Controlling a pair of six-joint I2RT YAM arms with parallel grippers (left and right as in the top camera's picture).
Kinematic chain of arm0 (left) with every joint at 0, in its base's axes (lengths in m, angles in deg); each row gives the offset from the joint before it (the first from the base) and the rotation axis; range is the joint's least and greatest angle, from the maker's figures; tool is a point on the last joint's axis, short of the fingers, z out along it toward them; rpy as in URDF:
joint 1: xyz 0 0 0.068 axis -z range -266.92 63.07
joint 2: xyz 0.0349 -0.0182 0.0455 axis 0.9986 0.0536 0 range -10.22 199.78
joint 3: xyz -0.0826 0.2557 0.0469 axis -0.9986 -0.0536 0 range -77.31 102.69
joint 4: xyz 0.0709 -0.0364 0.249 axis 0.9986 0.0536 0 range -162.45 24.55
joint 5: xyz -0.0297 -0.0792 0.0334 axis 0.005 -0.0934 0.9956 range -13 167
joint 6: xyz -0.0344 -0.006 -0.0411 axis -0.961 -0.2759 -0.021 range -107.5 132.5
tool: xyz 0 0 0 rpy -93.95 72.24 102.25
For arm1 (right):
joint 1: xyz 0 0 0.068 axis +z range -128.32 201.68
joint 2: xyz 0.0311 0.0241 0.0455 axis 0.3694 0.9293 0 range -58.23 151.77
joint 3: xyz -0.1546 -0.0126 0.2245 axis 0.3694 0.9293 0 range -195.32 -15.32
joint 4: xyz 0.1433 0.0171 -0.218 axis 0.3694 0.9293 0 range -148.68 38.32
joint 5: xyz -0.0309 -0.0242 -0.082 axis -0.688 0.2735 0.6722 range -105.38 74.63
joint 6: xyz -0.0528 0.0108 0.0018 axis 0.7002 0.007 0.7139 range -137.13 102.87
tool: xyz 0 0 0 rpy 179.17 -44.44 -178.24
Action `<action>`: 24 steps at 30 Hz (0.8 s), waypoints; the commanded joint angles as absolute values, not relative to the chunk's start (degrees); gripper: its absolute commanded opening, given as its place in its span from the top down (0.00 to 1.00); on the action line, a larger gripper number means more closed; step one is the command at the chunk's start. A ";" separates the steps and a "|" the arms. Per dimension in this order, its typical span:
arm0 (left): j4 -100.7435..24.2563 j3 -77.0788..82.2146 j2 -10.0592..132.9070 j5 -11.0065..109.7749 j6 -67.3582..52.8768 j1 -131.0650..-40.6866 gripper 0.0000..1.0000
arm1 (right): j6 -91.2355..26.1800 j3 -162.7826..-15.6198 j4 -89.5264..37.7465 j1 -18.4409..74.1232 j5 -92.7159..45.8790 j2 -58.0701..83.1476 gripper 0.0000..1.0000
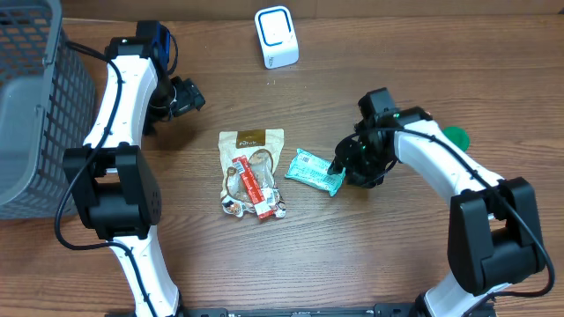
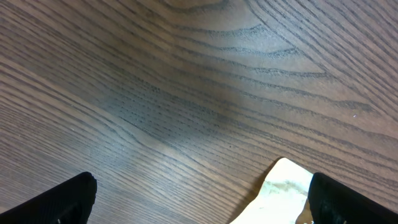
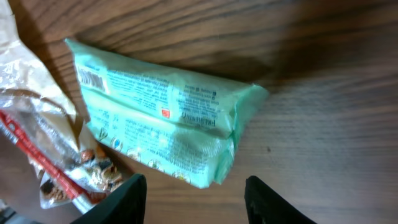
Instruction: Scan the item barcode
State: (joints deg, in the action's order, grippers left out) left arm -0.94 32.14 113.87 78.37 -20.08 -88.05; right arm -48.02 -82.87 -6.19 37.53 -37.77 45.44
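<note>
The right gripper (image 3: 196,180) is half open and closing, its two fingers (image 3: 127,199) apart and empty, just short of one end of the single green packet (image 3: 165,124). The packet lies flat on the table (image 1: 352,264), label side up, and touches neither finger. One barcode (image 3: 93,81) shows on it, at the end away from the gripper. From overhead the packet lies just left of the right gripper, near the middle of the table.

Its other end is beside one tan pouch (image 1: 251,167); whether the two touch cannot be told. One red stick (image 1: 248,183) shows slantwise across the pouch's lower half.

The left gripper (image 2: 202,177) is wide open and holds nothing. It hovers over bare wood, with one pale corner of the pouch just ahead of its fingers.

One white scanner (image 1: 277,37) with a blue-edged face stands at the far edge, well apart from the packet. One grey basket (image 1: 35,106) sits at the left edge. One green disc (image 1: 456,136) shows behind the right arm.
</note>
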 commanded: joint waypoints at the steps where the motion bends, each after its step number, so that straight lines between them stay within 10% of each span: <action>1: -0.97 33.04 113.00 78.91 -19.40 -87.64 0.00 | -53.07 -78.81 -11.58 37.84 -38.40 45.60 0.51; 16: -0.99 33.04 113.00 78.91 -19.40 -87.64 0.00 | -60.61 -68.49 -27.58 37.80 -38.64 45.60 0.67; 20: -0.97 33.04 113.00 78.91 -19.40 -87.64 0.00 | -60.59 -68.49 -27.52 37.67 -38.66 45.60 0.96; 24: -0.99 33.04 113.00 78.91 -19.40 -87.64 0.00 | -56.11 -68.54 -27.26 37.14 -45.31 45.60 0.96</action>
